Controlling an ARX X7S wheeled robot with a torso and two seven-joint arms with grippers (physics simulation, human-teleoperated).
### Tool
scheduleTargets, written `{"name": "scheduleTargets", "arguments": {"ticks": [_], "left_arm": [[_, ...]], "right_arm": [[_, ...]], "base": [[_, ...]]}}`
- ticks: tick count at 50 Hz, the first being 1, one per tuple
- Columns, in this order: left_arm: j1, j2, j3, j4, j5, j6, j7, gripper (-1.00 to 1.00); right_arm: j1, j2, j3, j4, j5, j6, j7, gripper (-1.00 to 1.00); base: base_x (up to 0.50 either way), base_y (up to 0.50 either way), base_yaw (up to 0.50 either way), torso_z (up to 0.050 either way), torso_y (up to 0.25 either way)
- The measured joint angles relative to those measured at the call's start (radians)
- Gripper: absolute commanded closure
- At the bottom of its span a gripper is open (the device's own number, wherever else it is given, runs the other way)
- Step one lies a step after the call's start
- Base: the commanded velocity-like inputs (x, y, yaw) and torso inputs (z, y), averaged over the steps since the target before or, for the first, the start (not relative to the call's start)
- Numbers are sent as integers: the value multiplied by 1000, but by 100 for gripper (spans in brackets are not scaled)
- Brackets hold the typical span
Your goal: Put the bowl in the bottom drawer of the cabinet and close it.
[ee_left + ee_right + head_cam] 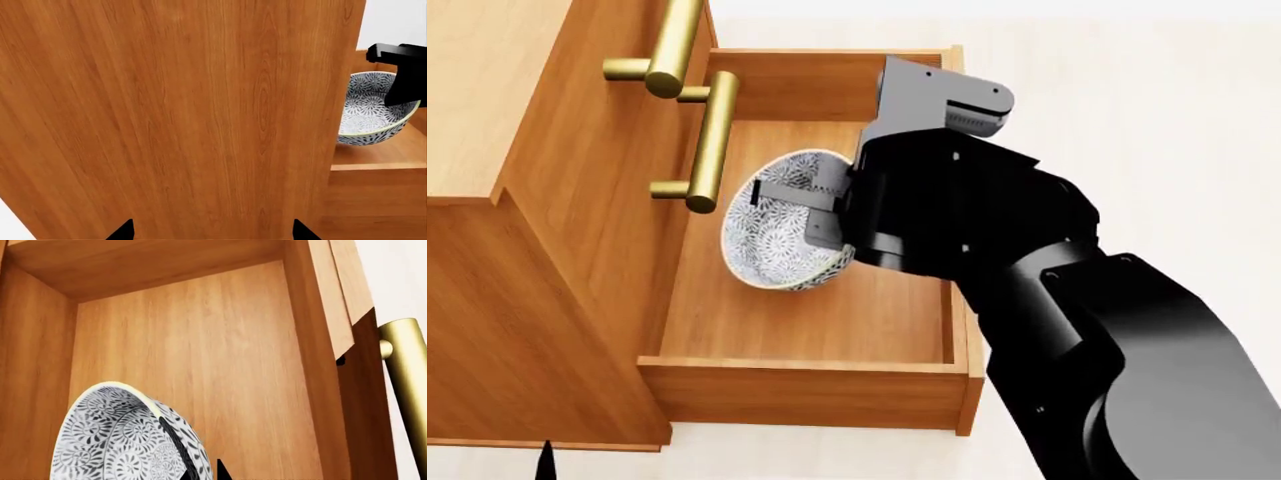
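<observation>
Currently the bowl (777, 222) is held tilted, clamped at its rim by the right gripper (814, 215), over the open bottom drawer (814, 385) (for lowering inside); left gripper (212, 231) state cannot be told.

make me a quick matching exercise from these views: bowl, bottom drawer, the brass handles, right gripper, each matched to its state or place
Things:
1. bowl
2. bottom drawer
3. brass handles
4. right gripper

States or places:
A. pulled out, open
B. clamped on the bowl's rim
C. on the cabinet front, above the drawer
D. tilted on its side, held over the drawer floor

Pairs: 1-D, 2-A, 3-C, 4-B
</observation>
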Motion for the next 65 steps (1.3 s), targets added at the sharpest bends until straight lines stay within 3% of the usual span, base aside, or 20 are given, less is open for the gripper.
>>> {"name": "scheduleTargets", "arguments": {"ticks": [5,6,37,65], "left_arm": [[0,-1,1,-1,0,2,0,-100],[0,-1,2,-2,0,2,0,-100],[0,-4,9,-8,0,14,-2,-100],[-6,-5,26,-10,4,13,-6,-100]], "right_arm": [[-2,2,2,-2,3,0,0,100],[-2,2,2,-2,3,0,-1,-100],[12,24,33,-43,11,11,3,-100],[28,197,93,-366,44,-24,160,-100]], "base": [[0,0,0,0,0],[0,0,0,0,0],[0,0,0,0,0],[0,0,0,0,0]]}}
